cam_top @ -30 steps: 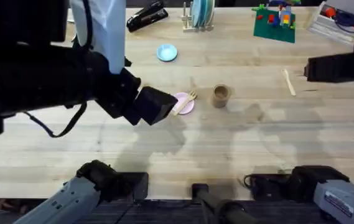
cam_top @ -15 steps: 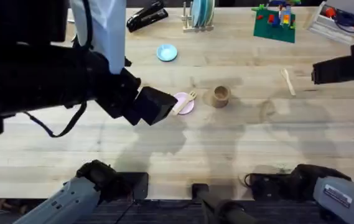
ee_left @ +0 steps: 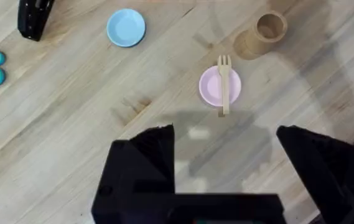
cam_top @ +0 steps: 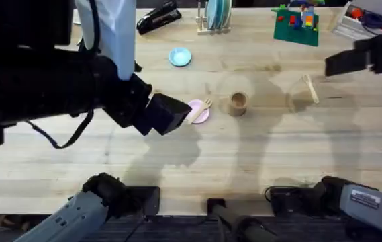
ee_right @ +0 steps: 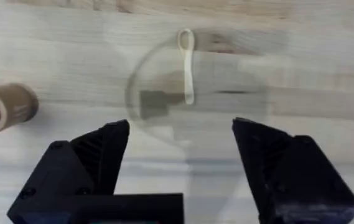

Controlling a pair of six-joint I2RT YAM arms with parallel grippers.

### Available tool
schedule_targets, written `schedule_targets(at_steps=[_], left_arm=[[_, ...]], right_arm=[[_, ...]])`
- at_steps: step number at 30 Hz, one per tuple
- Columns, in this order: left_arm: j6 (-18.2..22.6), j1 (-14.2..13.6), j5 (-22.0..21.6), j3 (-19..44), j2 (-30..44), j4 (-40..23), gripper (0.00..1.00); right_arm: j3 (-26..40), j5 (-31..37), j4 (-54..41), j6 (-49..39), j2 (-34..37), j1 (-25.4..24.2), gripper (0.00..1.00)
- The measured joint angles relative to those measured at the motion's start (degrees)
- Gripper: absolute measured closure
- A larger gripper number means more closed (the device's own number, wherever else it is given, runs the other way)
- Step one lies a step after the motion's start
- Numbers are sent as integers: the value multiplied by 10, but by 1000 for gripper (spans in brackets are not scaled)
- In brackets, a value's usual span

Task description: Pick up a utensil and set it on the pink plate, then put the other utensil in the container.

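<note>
The wooden fork (ee_left: 224,83) lies across the pink plate (ee_left: 212,87), so the first step looks done. The right end effector (ee_right: 181,149), jaws spread and empty, hovers above the wooden spoon (ee_right: 186,64) lying on the surface (cam_top: 258,154) well apart from the wooden cup (cam_top: 238,103). Next it should descend and grasp the handle. The left end effector (ee_left: 226,140) is open.

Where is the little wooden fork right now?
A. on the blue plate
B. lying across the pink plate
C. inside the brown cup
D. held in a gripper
B. The fork lies across the pink plate, its handle sticking out past the rim; the brown cup stands beside it, apart.
</note>
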Motion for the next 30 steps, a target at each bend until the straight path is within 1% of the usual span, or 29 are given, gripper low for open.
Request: schedule_targets(at_steps=[5, 10, 14, 20, 30], left_arm=[[0, 0, 0, 0, 0, 0, 8], [0, 0, 0, 0, 0, 0, 7], [0, 0, 0, 0, 0, 0, 7], [0, 0, 0, 0, 0, 0, 7], [0, 0, 0, 0, 0, 0, 7]], right_arm=[[-42, -11, 58, -11, 70, -1, 7], [-46, -14, 109, -16, 148, -1, 7], [-46, -15, 140, -16, 194, -1, 7], [-46, -15, 176, -16, 237, -1, 7], [-46, -15, 200, -16, 275, -1, 7]])
